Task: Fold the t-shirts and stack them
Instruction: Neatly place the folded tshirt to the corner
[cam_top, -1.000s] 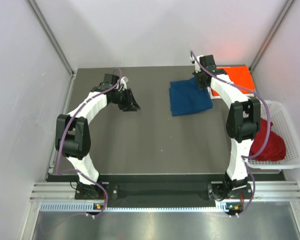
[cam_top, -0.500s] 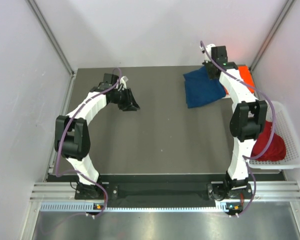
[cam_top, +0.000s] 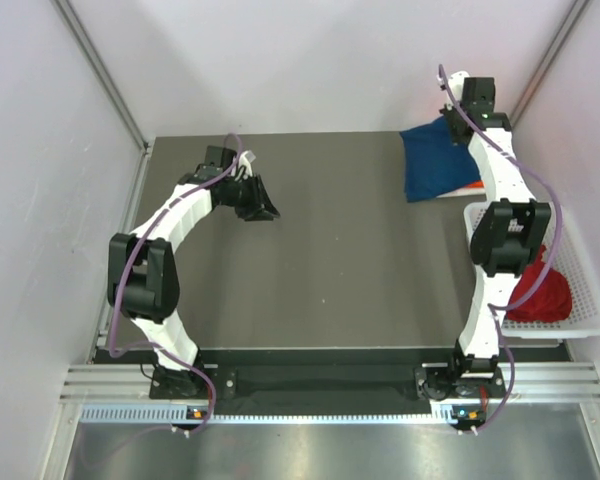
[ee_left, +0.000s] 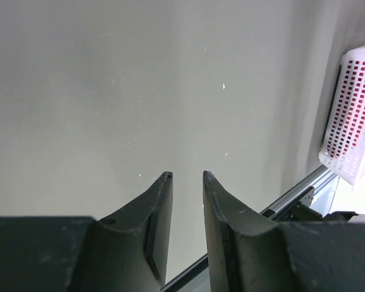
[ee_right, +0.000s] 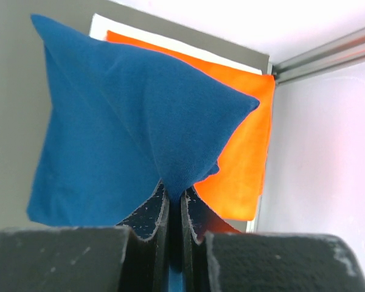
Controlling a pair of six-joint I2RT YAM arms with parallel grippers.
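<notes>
At the far right corner of the counter, the hanging t-shirt is over the flat t-shirt. Nearer, at the counter's right edge, the crumpled t-shirt lies in the basket.

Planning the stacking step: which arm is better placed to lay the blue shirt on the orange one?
Right: the right claw grips the blue shirt over the orange shirt; the left claw hangs open, empty, across the table.

The blue t-shirt and the orange t-shirt are soft, matt cloth. The basket at the right is white plastic lattice. The table looks smooth, matt grey. The right pincer is black matt plastic, a little scuffed.
</notes>
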